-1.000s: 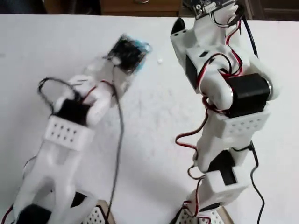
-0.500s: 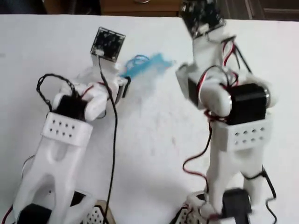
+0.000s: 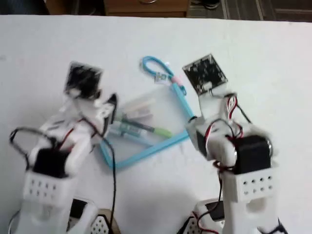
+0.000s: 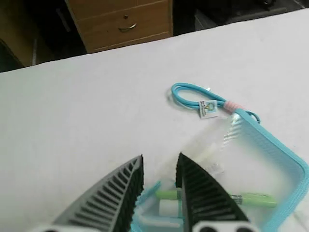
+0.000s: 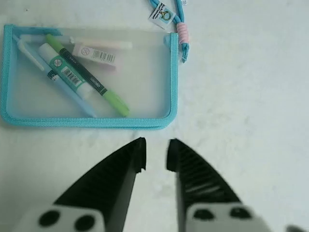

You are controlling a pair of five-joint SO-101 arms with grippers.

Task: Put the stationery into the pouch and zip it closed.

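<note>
The clear pouch with blue trim [image 3: 151,149] lies flat in the middle of the table. Inside it are a green pen [image 5: 91,79], a glue stick [image 5: 63,70], a blue pen and a white eraser [image 5: 99,54]. A blue loop [image 3: 155,67] with a tag and a pink bead trails from one corner. My left gripper [image 3: 113,109] hovers over the pouch's left end, slightly open and holding nothing [image 4: 160,157]. My right gripper [image 3: 191,127] is at the pouch's right edge, just outside the trim [image 5: 87,123], slightly open and holding nothing [image 5: 156,142].
The white table [image 3: 146,34] stretches bare behind and to both sides of the pouch. A wooden drawer cabinet [image 4: 120,21] stands past the far edge. The arms' bases and cables [image 3: 114,161] occupy the near edge.
The pouch was up at the left gripper farther back; now it lies flat on the table, released. Both arms have drawn back toward the near edge.
</note>
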